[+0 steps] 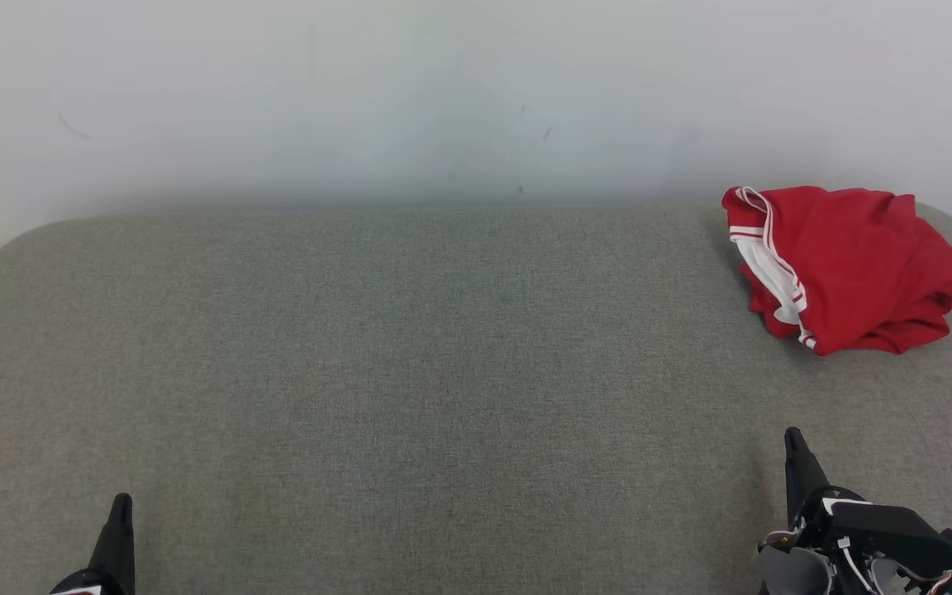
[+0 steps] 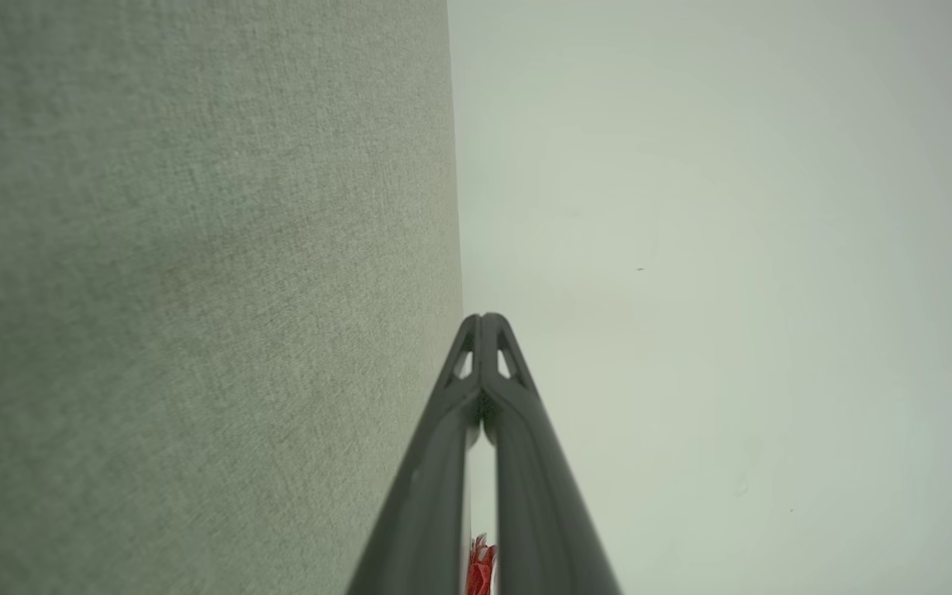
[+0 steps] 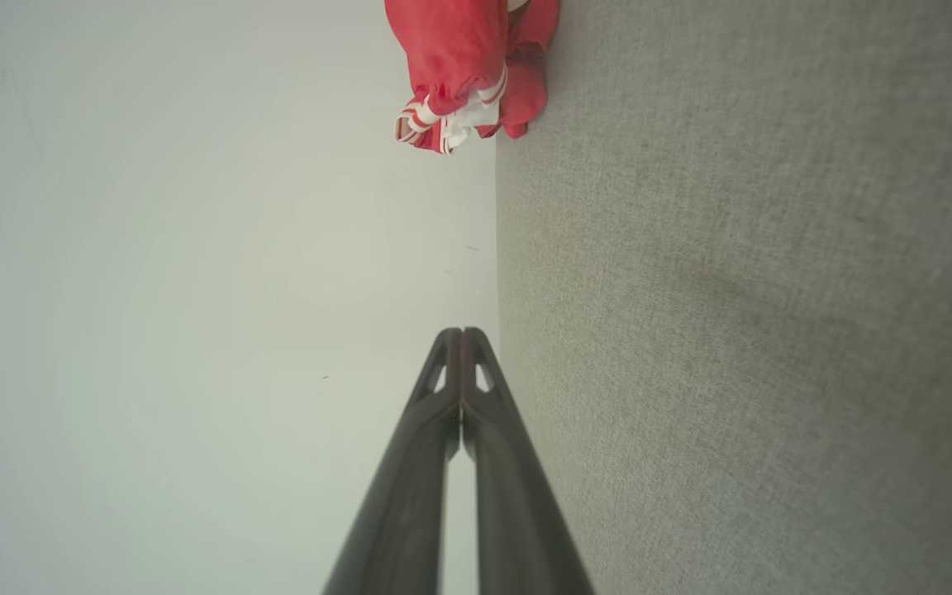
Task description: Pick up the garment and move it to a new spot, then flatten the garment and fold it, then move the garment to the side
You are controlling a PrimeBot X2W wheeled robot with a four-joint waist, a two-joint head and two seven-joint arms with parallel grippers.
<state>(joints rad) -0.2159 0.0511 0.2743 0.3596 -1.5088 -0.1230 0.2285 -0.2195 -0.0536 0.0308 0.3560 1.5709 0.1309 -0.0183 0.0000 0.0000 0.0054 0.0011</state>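
A grey cloth-covered table [image 1: 410, 372] with rounded far corners stands against a pale, faintly scuffed wall [image 1: 443, 91]. The garment [image 1: 848, 264] — red, with white striped trim — lies crumpled at the table's far right corner, its long axis running roughly left to right and its trimmed edge turned toward the left. The left claw [image 1: 122, 502] and right claw [image 1: 792, 436] hover at the near side, clear of it, each with fingers pressed together and holding nothing.

One red garment [image 1: 848, 264], one seemingly upholstered surface [image 1: 360, 372], one left claw [image 1: 122, 501], one right claw [image 1: 792, 436].
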